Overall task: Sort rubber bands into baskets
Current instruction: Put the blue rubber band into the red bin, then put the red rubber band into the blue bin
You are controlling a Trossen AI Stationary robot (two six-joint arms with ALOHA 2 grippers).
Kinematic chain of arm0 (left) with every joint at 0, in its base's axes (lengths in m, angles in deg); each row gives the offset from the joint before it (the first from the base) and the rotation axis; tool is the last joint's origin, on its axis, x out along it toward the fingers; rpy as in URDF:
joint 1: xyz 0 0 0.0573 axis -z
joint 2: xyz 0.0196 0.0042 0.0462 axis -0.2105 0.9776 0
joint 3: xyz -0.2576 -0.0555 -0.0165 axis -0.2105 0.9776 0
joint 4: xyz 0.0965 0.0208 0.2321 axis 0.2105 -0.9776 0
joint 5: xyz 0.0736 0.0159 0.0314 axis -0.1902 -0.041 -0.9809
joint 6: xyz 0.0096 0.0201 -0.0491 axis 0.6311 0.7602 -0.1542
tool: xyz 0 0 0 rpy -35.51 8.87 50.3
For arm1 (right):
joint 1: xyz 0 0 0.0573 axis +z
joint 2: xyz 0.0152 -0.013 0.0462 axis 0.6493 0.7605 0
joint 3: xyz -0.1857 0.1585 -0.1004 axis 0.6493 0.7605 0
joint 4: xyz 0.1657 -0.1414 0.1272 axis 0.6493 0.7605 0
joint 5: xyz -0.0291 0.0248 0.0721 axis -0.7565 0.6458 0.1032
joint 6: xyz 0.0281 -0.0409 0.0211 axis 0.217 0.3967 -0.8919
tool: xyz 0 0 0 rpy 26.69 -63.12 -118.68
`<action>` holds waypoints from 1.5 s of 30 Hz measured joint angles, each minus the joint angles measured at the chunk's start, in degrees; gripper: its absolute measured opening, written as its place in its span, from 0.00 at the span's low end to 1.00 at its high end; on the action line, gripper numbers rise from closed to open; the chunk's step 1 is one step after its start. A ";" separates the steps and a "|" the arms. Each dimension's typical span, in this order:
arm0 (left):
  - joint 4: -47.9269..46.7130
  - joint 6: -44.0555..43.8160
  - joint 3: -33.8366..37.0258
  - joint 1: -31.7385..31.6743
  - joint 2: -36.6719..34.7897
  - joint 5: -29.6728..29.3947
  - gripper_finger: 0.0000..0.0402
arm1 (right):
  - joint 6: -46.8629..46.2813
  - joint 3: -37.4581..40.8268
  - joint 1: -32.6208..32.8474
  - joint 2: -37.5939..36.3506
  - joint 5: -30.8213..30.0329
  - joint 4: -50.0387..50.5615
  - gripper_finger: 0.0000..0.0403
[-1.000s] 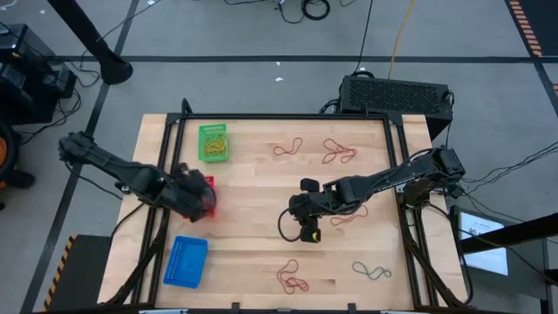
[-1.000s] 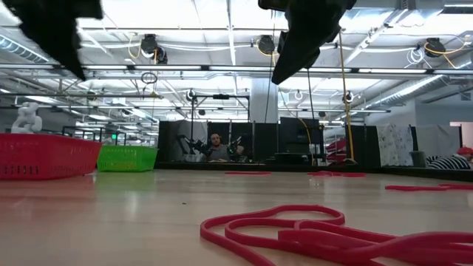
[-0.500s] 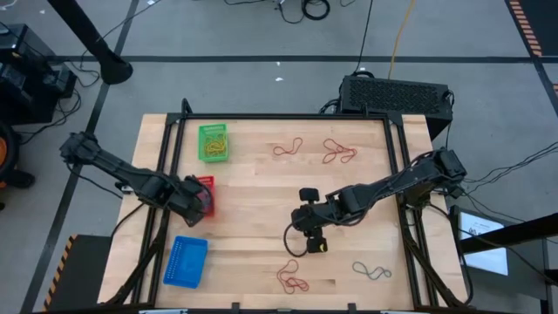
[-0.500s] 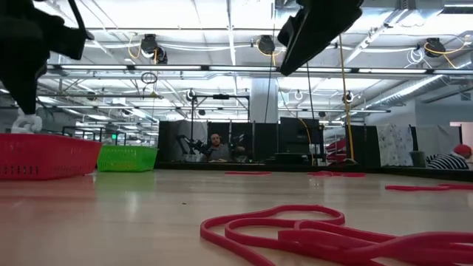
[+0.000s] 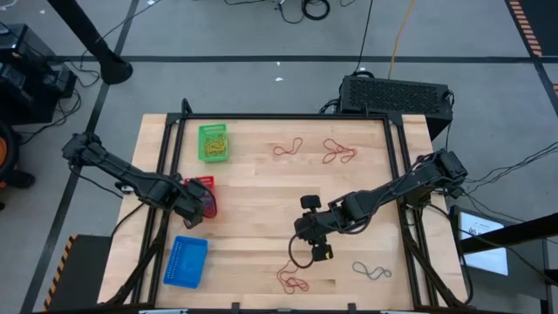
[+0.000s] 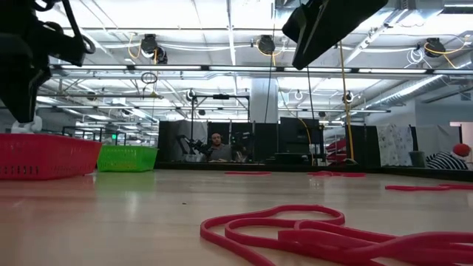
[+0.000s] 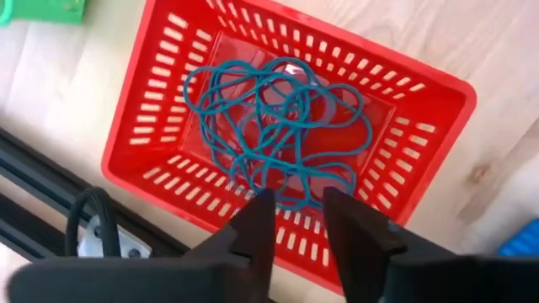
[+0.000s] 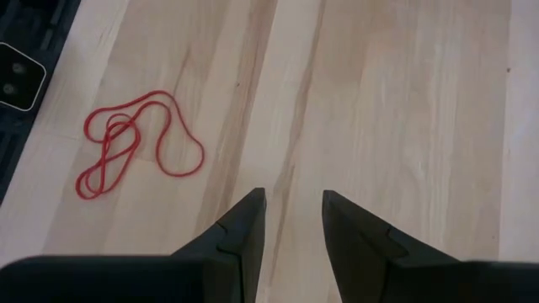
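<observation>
The red basket [image 7: 278,126] stands at the table's left edge [image 5: 202,186] with a tangle of teal rubber bands [image 7: 278,118] lying on its floor. My left gripper [image 7: 297,200] hangs open just above that tangle, pointing down [image 5: 199,199]. My right gripper [image 8: 292,202] is open over bare wood near the table's middle [image 5: 316,246]. A bundle of red rubber bands [image 8: 135,143] lies on the table close by, toward the near edge [image 5: 292,279]. The green basket [image 5: 214,142] holds yellow bands. The blue basket [image 5: 186,260] stands at the near left.
More red bands lie at the far side [image 5: 288,148] [image 5: 340,153]. A blue-green band [image 5: 372,272] lies near the right front. A black box [image 5: 397,94] stands beyond the far right corner. Black frame rails run along the table's left and right sides.
My left gripper has come down over the red basket and tipped to point more steeply downward. My right gripper has swung toward the table's near edge, closer to the red bands lying there.
</observation>
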 joint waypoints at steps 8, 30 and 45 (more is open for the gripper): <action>-0.38 6.36 -2.83 -0.39 0.00 -0.46 0.42 | -0.49 0.00 0.00 0.00 0.19 0.07 0.28; 58.67 41.03 -11.02 8.28 11.02 -5.66 0.43 | -20.72 0.00 8.15 0.00 -4.34 -0.80 0.28; 85.73 54.04 -21.54 8.63 41.68 -4.11 0.43 | -27.26 0.00 13.81 0.02 -7.32 -2.19 0.28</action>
